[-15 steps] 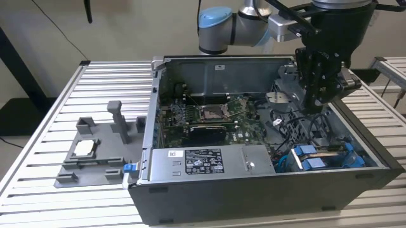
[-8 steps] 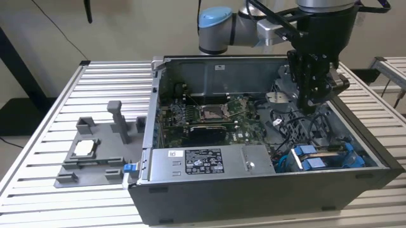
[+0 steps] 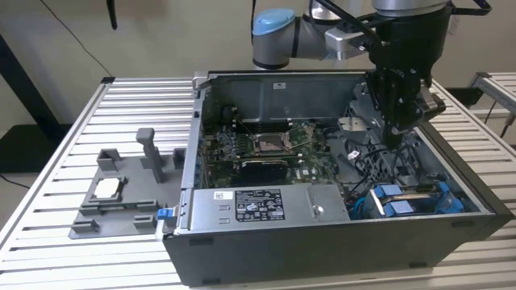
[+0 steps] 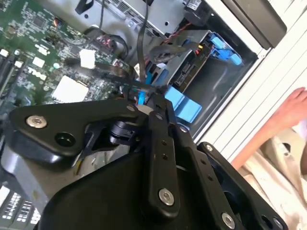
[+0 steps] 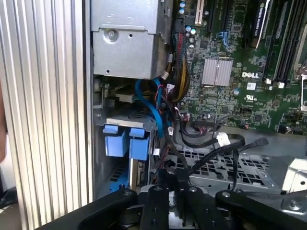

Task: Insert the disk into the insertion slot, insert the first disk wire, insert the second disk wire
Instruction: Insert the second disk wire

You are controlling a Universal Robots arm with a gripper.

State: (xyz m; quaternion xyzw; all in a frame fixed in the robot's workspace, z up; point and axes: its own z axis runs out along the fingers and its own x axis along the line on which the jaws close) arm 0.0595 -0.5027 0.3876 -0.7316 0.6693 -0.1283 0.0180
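**WIRE STAGE: ARM DOWN IN CASE BY DRIVE BAY**

Ext. view, L to R. A grey fixture [image 3: 121, 193] sits on the slatted table [image 3: 57, 181], well apart from the work. The open PC case [image 3: 322, 254] is mid-table. Inside, against the front wall, is the silver power-supply box [image 3: 266, 205], w/ the motherboard [image 3: 266, 145] behind it. Further R the gripper [image 3: 397, 138] hangs down into the cable loom, between board and bay. In the far R front corner are the blue carrier tabs [image 3: 391, 200].

Second wrist view: the tabs front the insertion slot [image 4: 218, 81]. The disk [image 4: 189, 69] looks seated in it, dark body back in the cage, connector edge facing the loom. My read is that the disk step is done and wire work is in hand.

Jaws: drawn together or v. nearly, in both wrist views (gripper [image 4: 154, 96], gripper [image 5: 178, 178]). A black wire [image 5: 152, 108] runs right at the tips. Can't tell whether it is pinched or just alongside. The other black wires [image 5: 225, 146] loop loose just beside.

Doing it well (judgement):
- Keep the plug square to the disk's connector edge.
- Approach straight, no twist.
- Push lightly and stop if it binds.
- Keep the loose black loops out of the path so nothing drags or snags.
- Don't lean on the tabs.

A person's hand [image 4: 290, 110] is beyond the table edge on the bay side.
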